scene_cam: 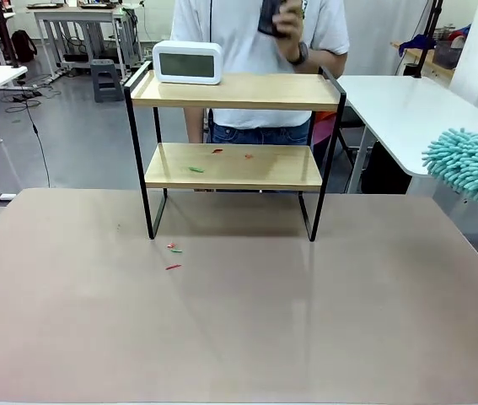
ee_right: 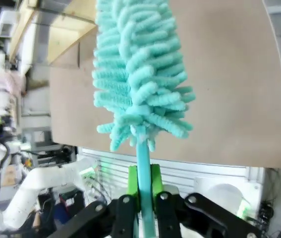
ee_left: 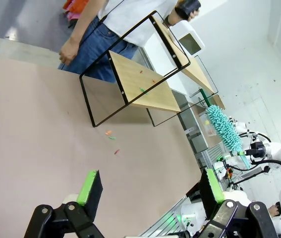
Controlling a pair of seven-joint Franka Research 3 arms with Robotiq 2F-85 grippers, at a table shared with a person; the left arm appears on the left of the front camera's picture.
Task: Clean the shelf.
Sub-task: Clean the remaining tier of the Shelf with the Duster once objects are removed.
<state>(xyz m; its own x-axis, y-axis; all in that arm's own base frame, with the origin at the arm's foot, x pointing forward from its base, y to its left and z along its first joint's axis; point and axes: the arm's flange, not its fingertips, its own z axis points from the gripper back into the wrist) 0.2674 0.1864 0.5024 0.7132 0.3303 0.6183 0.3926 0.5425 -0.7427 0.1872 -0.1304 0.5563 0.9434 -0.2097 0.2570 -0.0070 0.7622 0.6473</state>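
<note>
2 boards, front view: the shelf (scene_cam: 234, 91) stands far across the brown table (scene_cam: 239, 337), with a white clock (scene_cam: 187, 62) on its top board. Small red and green bits (scene_cam: 217, 152) lie on its low board and on the table in front. A teal duster (scene_cam: 472, 169) hangs at the right edge, well apart.
Left wrist view: left gripper (ee_left: 149, 187) is spread wide and empty.
Right wrist view: right gripper (ee_right: 144, 181) pinches the duster's thin handle.
Doing it well: I think the duster should go in flat over the low board and push the bits off softly, missing the clock.
Writing: none I can read.
</note>
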